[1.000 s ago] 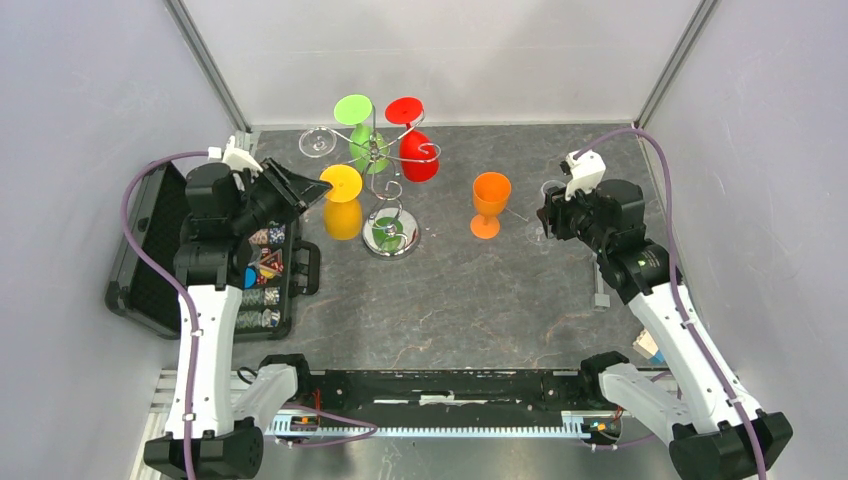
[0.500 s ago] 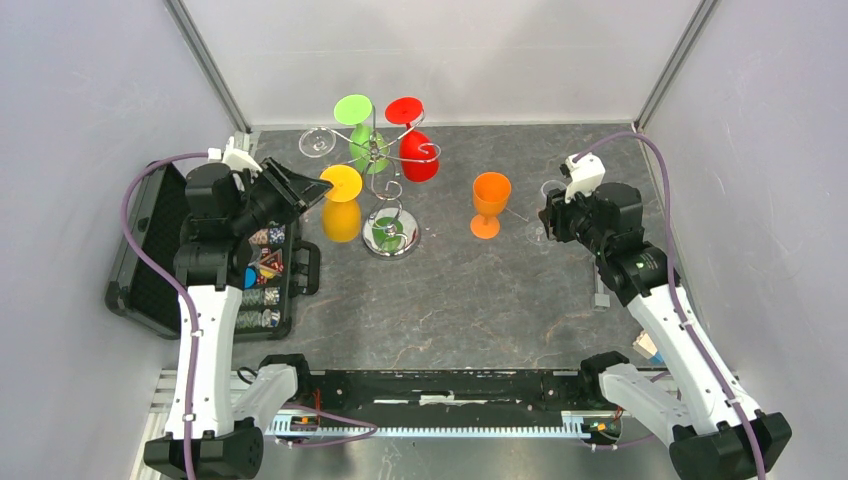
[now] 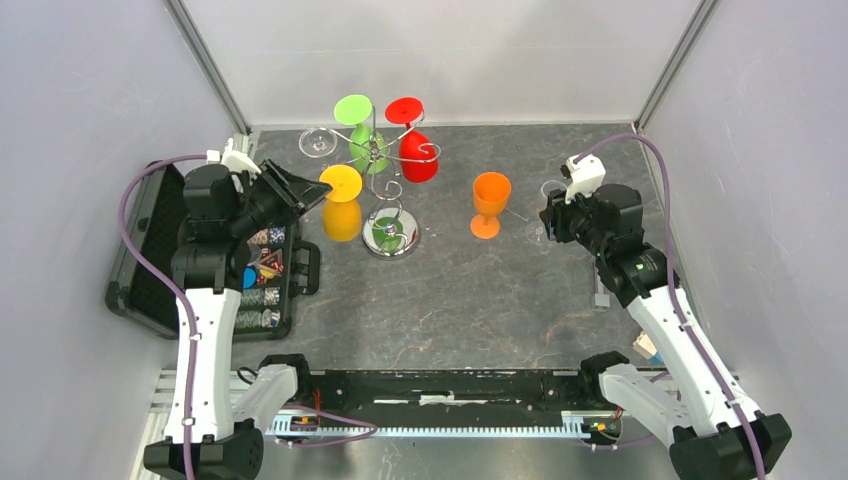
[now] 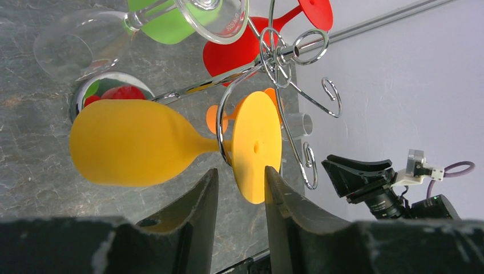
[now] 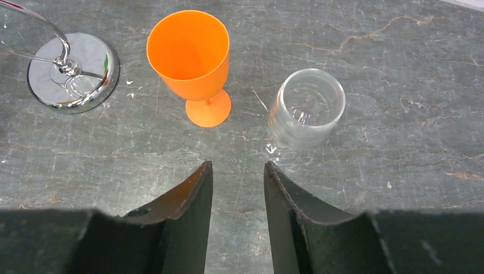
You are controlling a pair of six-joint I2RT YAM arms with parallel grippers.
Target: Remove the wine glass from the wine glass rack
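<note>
The chrome wine glass rack (image 3: 390,236) stands at the table's back middle, its curled arms (image 4: 279,54) spreading from a thin stem. A yellow wine glass (image 3: 342,218) hangs upside down from one arm, bowl (image 4: 131,142) down and round foot (image 4: 257,137) up. My left gripper (image 3: 318,192) is open at that foot. In the left wrist view the foot's lower edge sits between the fingertips (image 4: 241,170), against the right finger and apart from the left one. My right gripper (image 3: 545,215) hangs open over bare table (image 5: 237,164).
Green (image 3: 353,108), red (image 3: 405,110) and clear (image 3: 317,142) glasses also hang on the rack. An orange glass (image 5: 188,51) stands upright right of the rack's base, with a clear glass (image 5: 308,105) beside it. An open black case of bits (image 3: 255,270) lies at the left.
My right gripper's jaws have narrowed a little and that arm has shifted slightly. The left gripper stays at the yellow glass's foot.
</note>
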